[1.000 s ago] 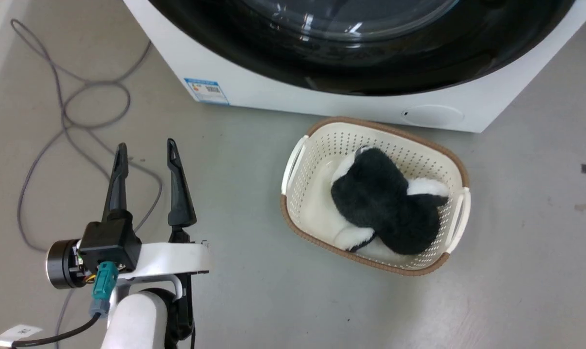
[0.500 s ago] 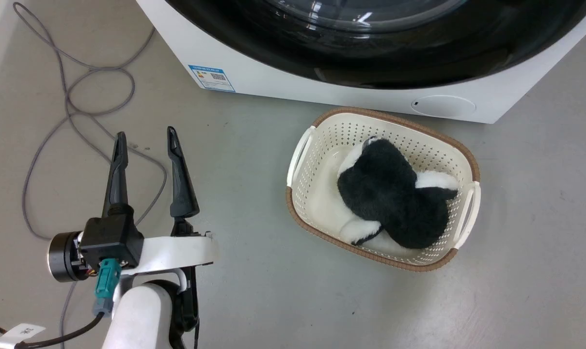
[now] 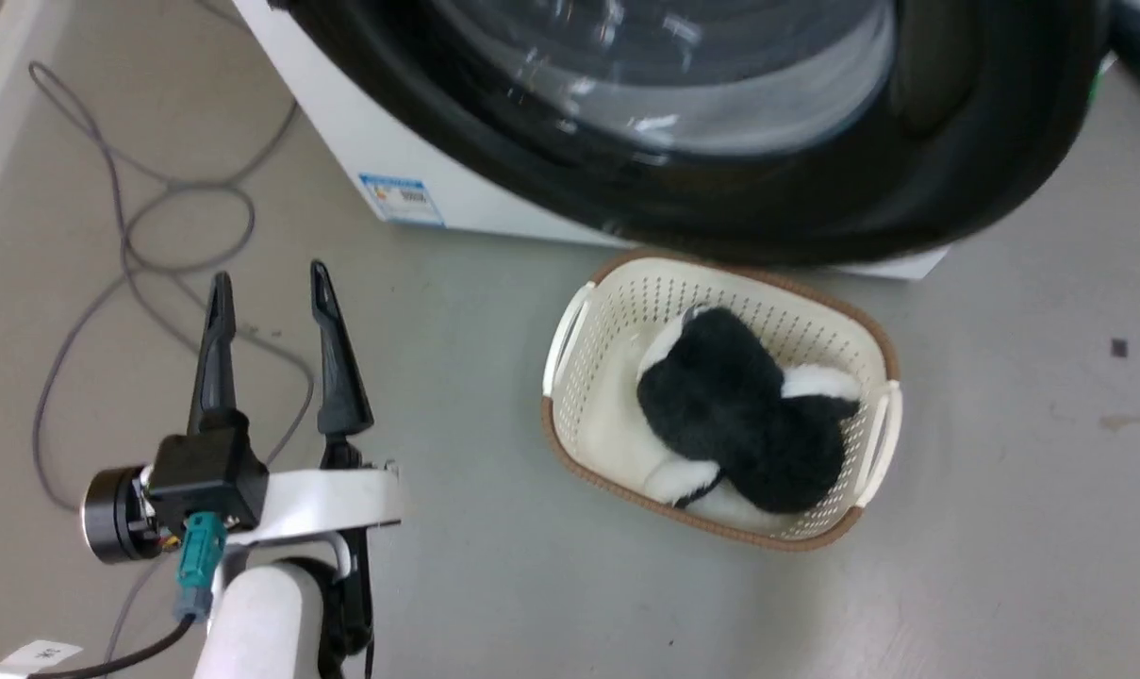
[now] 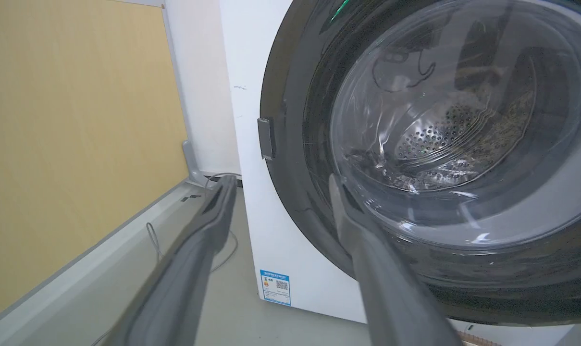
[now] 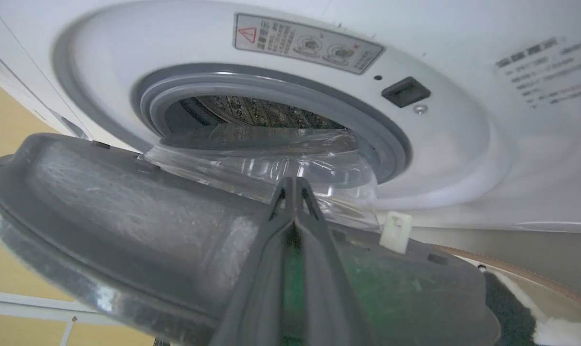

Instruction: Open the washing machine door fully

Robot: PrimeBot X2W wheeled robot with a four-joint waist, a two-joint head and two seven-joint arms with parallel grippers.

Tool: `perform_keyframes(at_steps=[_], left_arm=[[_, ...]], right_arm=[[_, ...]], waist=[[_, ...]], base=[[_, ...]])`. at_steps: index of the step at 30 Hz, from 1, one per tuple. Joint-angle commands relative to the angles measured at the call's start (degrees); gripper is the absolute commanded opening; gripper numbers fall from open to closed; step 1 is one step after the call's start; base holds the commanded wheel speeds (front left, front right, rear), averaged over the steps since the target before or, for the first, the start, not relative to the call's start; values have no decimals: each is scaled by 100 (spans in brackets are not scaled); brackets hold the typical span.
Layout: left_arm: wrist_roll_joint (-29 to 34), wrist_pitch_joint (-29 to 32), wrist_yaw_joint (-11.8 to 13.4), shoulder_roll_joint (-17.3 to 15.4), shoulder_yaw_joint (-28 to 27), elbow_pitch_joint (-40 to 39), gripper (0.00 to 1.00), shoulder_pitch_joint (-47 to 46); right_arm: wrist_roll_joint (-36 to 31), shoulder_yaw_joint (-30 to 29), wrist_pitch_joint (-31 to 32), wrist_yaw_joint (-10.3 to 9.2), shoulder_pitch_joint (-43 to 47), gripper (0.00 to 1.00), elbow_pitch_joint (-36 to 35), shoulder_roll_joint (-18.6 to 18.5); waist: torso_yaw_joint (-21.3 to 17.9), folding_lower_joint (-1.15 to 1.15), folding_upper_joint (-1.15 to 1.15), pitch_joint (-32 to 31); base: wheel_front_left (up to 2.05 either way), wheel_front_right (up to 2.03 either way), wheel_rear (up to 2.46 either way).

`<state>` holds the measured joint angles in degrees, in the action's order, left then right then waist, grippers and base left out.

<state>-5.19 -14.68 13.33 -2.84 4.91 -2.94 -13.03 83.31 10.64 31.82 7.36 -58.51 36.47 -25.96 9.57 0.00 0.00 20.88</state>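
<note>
The washing machine [image 3: 343,132] stands at the top of the head view, its blue label [image 3: 401,199] low on the white front. The washing machine door [image 3: 984,179], a glossy black disc with a clear glass bowl [image 3: 720,104], stands ajar and overhangs the basket. In the right wrist view my right gripper [image 5: 294,183] is shut, its fingers lying against the door's grey inner side [image 5: 127,192], with the grey rubber ring [image 5: 386,139] and drum behind. My left gripper [image 3: 266,288] is open above the floor, left of the door [image 4: 295,144], holding nothing.
A cream basket [image 3: 570,330] with a black and white plush toy [image 3: 739,415] sits on the floor under the door's lower edge. A grey cable [image 3: 155,207] loops on the floor by the left gripper. A yellow wall panel [image 4: 79,120] stands left of the machine.
The door has swung out from the machine's front and now hangs over the basket's far rim. The head camera has shifted a little. The left gripper stays open in place.
</note>
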Motion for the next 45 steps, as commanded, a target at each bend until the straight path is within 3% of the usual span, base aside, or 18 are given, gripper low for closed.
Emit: perform_keyframes(at_steps=[1, 15, 26, 45], left_arm=[[52, -32, -37, -4, -30, 45, 100, 114], [234, -32, -312, -4, -223, 287, 100, 633], [296, -32, -418, -4, -279, 396, 100, 1098], [288, -32, -580, -4, -318, 573, 100, 1275]], right_arm=[[80, 114, 132, 13, 204, 0, -155, 92], [336, 800, 723, 13, 1950, 0, -1483, 241], [550, 1143, 634, 13, 3281, 0, -2356, 552], [428, 2179, 313, 13, 4139, 0, -2672, 1515]], waist=[[-79, 0, 0, -186], [-286, 0, 0, -1061], [-394, 0, 0, -1612], [-455, 0, 0, -1823]], base=[[0, 0, 0], [0, 0, 0], [0, 0, 0], [0, 0, 0]])
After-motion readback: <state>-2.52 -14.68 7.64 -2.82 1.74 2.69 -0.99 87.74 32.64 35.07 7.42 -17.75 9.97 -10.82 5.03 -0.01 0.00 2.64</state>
